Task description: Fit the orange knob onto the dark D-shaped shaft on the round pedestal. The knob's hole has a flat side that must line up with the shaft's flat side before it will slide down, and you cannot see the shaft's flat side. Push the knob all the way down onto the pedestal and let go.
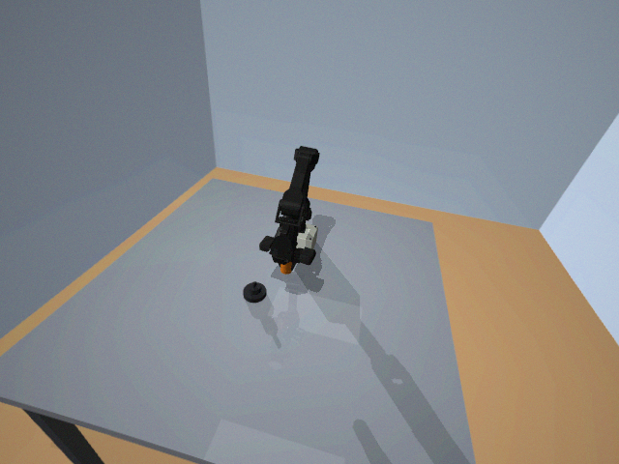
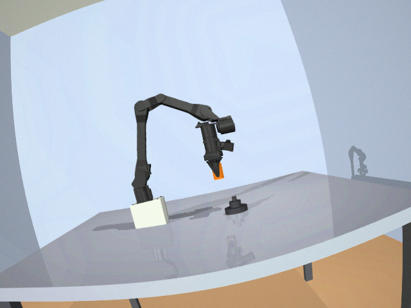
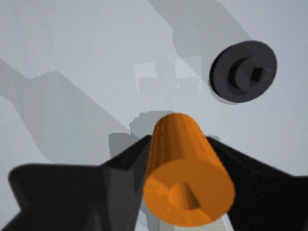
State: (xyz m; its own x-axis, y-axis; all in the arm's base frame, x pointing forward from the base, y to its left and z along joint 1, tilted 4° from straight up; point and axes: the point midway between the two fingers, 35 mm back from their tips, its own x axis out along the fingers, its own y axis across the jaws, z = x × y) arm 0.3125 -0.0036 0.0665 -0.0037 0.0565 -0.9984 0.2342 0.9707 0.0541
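Observation:
My gripper point(image 1: 286, 265) point(image 2: 217, 171) point(image 3: 176, 141) is shut on the orange knob point(image 1: 285, 268) point(image 2: 220, 174) point(image 3: 185, 168) and holds it well above the table. In the wrist view the knob's near end shows a hole with a flat side. The round dark pedestal point(image 1: 254, 292) point(image 2: 236, 208) point(image 3: 243, 71) stands on the grey table, with the short dark shaft point(image 1: 255, 286) point(image 2: 234, 199) point(image 3: 256, 73) upright at its centre. The pedestal lies below the knob and off to one side, at the upper right in the wrist view. The shaft's flat side shows dark in the wrist view.
The arm's white base block point(image 2: 149, 212) point(image 1: 307, 236) sits on the table behind the gripper. The grey table top point(image 1: 150, 324) point(image 2: 298, 212) ends at edges near the front and right, with orange floor point(image 1: 524, 324) beyond.

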